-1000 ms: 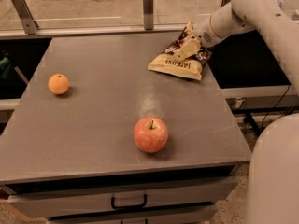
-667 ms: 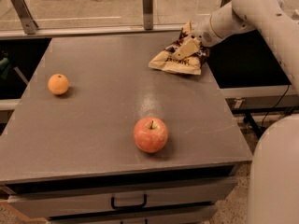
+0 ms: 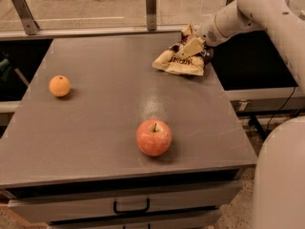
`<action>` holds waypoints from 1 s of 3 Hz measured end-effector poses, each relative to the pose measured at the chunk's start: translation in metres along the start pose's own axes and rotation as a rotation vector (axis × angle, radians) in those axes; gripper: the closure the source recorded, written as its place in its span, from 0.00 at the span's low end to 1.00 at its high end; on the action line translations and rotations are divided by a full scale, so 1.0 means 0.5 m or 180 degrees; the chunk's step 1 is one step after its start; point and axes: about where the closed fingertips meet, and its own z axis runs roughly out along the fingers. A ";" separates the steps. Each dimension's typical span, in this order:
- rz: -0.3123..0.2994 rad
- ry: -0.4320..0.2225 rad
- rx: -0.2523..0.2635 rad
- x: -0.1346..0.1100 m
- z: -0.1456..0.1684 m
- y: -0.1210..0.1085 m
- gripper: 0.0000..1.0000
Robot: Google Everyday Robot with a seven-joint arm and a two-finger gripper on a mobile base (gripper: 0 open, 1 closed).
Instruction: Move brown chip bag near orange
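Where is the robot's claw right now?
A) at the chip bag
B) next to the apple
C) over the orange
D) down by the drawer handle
A: the claw is at the chip bag by the table's far right edge, well away from the orange and the apple.

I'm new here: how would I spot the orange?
Look at the grey table's left side, far from the gripper holding the brown chip bag at the far-right corner. The orange sits alone there: small, plain orange, smaller than the stemmed red-yellow apple near the front.
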 end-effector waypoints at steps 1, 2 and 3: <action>0.0000 0.0000 0.0000 -0.001 -0.001 0.000 1.00; 0.0000 -0.0001 0.0000 -0.002 -0.002 -0.001 1.00; 0.0000 -0.0001 0.0000 -0.003 -0.003 -0.001 1.00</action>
